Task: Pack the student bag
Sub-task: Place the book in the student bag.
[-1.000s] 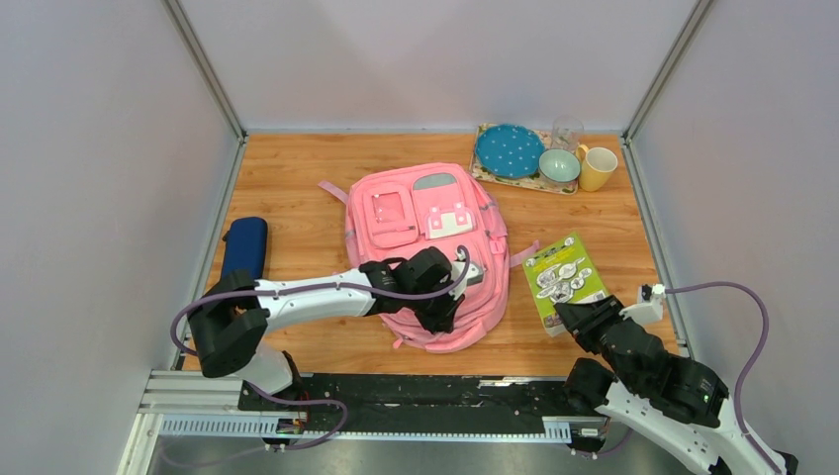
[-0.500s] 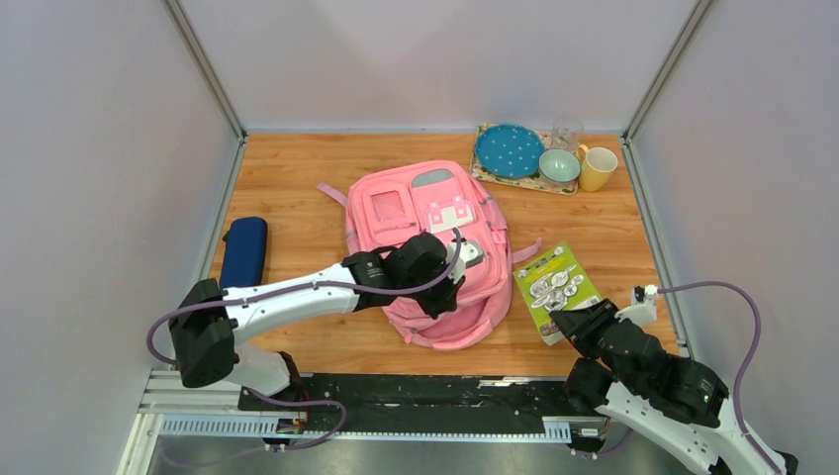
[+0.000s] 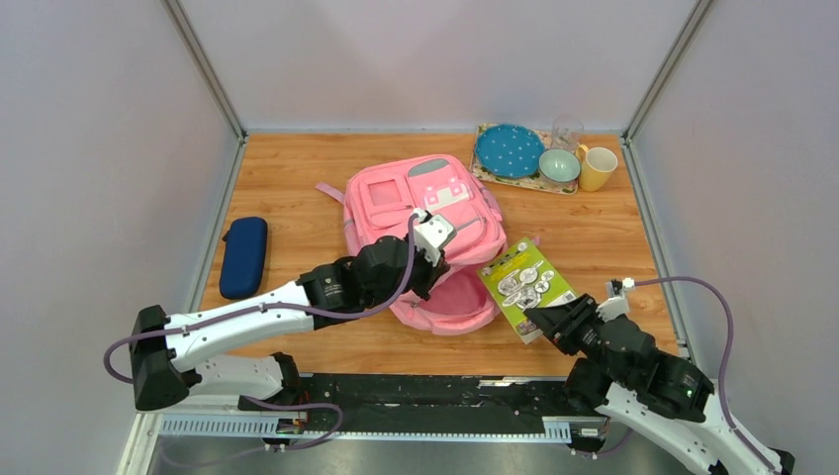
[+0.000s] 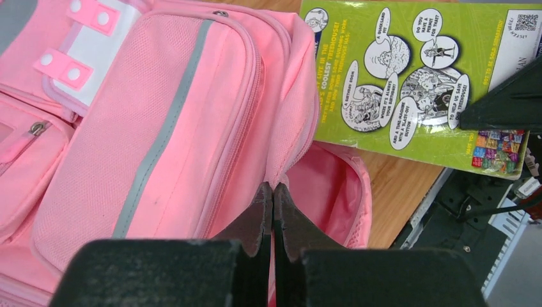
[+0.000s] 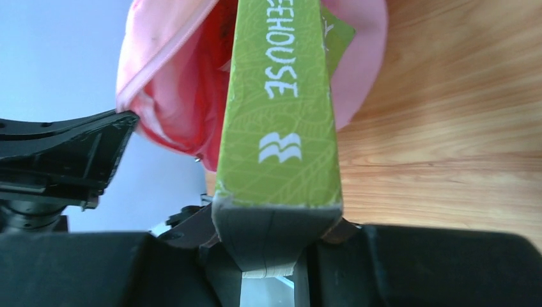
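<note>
Left gripper [image 4: 273,199] is pinching, fully closed, the opening rim of the large pink fabric backpack [image 4: 160,128]. Right gripper [image 5: 276,220] is clamping a green cartoon-covered book [image 5: 281,96], held beside that opening.

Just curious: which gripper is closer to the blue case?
Left. The left gripper, pinching the pink backpack, is right of the blue case; the right gripper, holding the green book, lies farther right.

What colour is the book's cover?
The book is lime green with white cartoon bubbles; clearest from the left wrist.
</note>
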Motion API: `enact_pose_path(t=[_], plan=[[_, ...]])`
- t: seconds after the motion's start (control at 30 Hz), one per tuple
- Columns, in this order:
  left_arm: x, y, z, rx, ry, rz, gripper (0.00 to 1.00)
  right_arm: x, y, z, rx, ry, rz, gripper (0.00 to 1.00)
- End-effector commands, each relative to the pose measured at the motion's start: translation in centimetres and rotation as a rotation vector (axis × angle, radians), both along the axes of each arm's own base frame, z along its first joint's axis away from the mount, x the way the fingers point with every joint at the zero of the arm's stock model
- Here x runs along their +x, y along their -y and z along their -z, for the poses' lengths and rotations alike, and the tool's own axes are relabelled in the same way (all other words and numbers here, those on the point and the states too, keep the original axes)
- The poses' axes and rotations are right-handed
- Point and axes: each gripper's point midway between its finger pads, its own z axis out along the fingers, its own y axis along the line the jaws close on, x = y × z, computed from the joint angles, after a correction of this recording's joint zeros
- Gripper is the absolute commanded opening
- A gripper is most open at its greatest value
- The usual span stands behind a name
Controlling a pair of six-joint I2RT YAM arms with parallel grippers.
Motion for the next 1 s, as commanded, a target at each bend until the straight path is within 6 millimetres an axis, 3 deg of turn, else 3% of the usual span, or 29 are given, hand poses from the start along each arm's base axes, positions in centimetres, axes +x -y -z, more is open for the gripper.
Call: enact_pose_path(t=[0.0,0.23,0.53,0.57,0.77,0.97], plan=[[1.5,0.9,-5.7,-0.166,0.147,-0.062,0.0,0.2,-2.3,-7.9,0.345,0.172,-0.05,0.0],[1.1,1.5,-6.0,-0.21,0.168,-0.062,0.0,0.3,-3.8,-8.2,0.48,0.11,-0.063,0.0],[1.2,1.5,-6.0,-0.218,0.164,-0.075,0.0,0.7,-7.3,-4.9,0.61,-0.061,-0.102,0.0],[1.1,1.6,-6.1,-0.22,0.164,-0.069,0.0,0.7,-7.6,-6.2,0.642,-0.017,-0.122,0.0],[0.3,2.0,-5.6,-0.221,0.138,-0.021,0.0,2.4,-8.3,-9.0,0.647,0.106,-0.099,0.0],[-0.7,2.3,-5.6,-0.245,0.106,0.023,0.0,3.5,-9.8,-10.7,0.642,0.115,-0.095,0.0]])
